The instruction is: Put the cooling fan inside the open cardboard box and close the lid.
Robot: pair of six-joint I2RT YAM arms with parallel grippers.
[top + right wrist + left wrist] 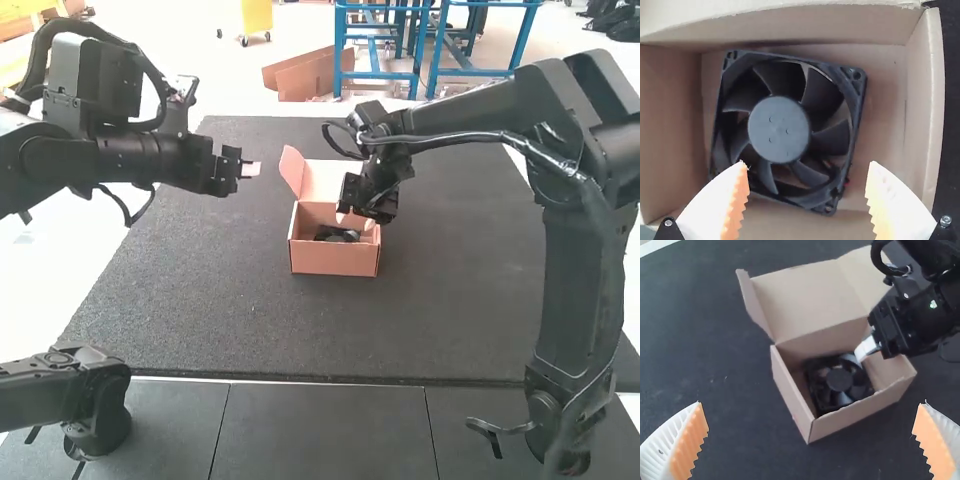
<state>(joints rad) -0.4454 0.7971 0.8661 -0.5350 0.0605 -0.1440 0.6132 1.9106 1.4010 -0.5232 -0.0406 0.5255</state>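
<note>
Plainly, close up — fan [787, 130] lies seemingly flat in box [922, 100].

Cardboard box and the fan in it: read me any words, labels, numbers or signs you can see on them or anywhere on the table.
No text can be read.
The cooling fan: plain black hub with a few small dimples, no label.
The cardboard box: bare brown card on its walls and raised lid, no print.
The black mat: no marks.
</note>
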